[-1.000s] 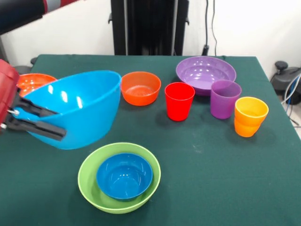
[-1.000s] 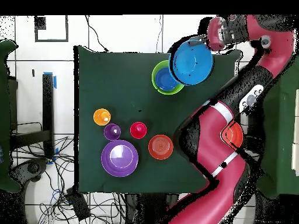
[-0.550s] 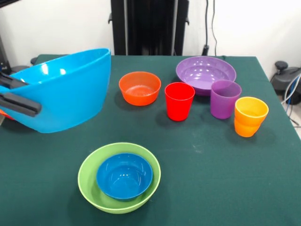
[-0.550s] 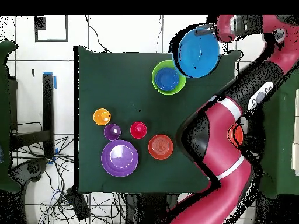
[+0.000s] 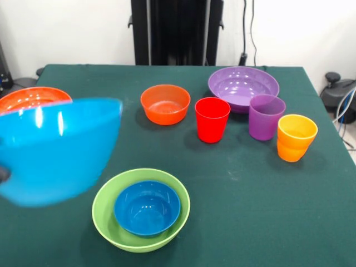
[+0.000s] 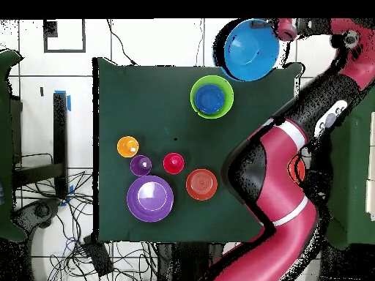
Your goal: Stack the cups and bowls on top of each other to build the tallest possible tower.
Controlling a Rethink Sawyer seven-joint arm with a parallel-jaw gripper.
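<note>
Up off the table, left of the green bowl, hangs the light blue bowl, grasped by the gripper at its rim. Inside the green bowl sits the dark blue bowl. Further right stand the cups.

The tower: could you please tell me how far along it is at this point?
Barely begun. Done: the dark blue bowl sits nested in the lime green bowl. In hand: the light blue bowl is carried above the table. Left: the red cup, purple cup, orange cup, small orange bowl, purple bowl and orange-red bowl stand apart.
</note>
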